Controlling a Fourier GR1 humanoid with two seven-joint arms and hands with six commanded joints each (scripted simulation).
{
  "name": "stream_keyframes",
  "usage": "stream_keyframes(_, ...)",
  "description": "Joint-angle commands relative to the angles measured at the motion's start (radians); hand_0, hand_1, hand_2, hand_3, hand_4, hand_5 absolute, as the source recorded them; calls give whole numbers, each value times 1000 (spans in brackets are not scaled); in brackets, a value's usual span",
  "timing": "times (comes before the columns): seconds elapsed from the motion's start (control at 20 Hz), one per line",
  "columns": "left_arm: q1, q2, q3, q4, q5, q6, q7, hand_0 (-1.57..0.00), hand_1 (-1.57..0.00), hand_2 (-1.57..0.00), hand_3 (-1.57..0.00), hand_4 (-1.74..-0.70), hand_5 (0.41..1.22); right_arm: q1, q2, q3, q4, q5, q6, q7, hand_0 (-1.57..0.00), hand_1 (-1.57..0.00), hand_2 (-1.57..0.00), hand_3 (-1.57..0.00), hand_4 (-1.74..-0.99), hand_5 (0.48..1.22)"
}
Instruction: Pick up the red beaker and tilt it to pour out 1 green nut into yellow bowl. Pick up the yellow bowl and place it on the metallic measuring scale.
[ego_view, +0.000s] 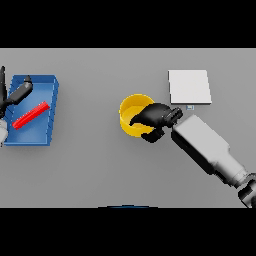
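Right hand (154, 116) fingers curl over the right rim of the yellow bowl (131, 114), gripping it mid-tabletop (100, 165), left of the metallic scale (189, 87). Left hand (20, 92) fingers straight, above the blue tray (51, 100) holding the red beaker (31, 115), lying flat

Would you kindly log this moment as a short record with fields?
bowl: round yellow bowl at table centre, right hand curled over its right rim
scale: flat square metallic scale, bare, behind the right hand
beaker: red beaker lying in the blue tray, far left
left hand: over the tray, grip unclear
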Motion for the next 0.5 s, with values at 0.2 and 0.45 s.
stream_keyframes(0.2, -4, -4, -5, 8, -10, 8, -2, 1, 1, 1, 1, -754, 700, 0, -7, 0, -12, -27, 32, 0, -1201, -1195, -1133, -871, -1594, 1121)
stream_keyframes(0.45, -4, 9, -7, -4, -11, -5, -1, 1, 1, 1, 1, -739, 690, 5, -20, 11, -30, -42, 24, 0, -1450, -1448, -1268, -1320, -1693, 1188)
